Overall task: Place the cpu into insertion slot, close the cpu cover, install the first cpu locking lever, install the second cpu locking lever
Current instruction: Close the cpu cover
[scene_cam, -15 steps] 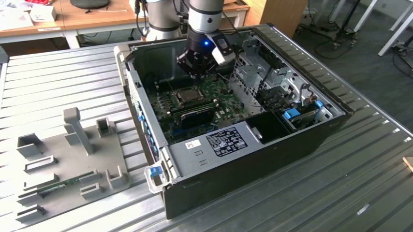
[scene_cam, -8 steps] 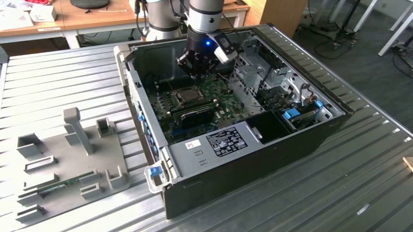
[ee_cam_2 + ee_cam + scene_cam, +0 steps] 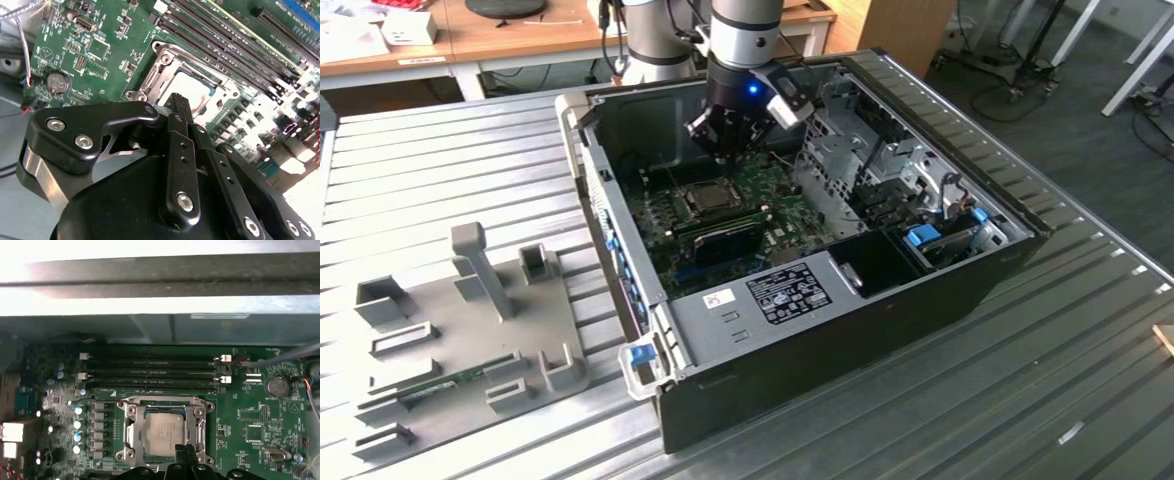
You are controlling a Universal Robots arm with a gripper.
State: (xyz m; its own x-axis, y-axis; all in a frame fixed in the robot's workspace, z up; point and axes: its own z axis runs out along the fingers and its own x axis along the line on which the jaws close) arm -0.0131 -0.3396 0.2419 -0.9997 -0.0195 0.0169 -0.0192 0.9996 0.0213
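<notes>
First wrist view: the cpu [image 3: 162,430] lies flat in the insertion slot [image 3: 708,198] of the green circuit board [image 3: 260,415], silver top up. The cpu cover [image 3: 131,426] is folded down around it, its window framing the chip. The gripper [image 3: 185,452] hangs just above 1 edge of the slot, its 2 black fingers [image 3: 180,150] pressed together on nothing. 4 long memory slots [image 3: 150,372] run beside the slot's opposite edge. Exterior view: the arm reaches into the open computer case [image 3: 961,290].

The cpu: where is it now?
In the first wrist view the cpu sits on the green board, framed by the cpu cover, right by the gripper.
</notes>
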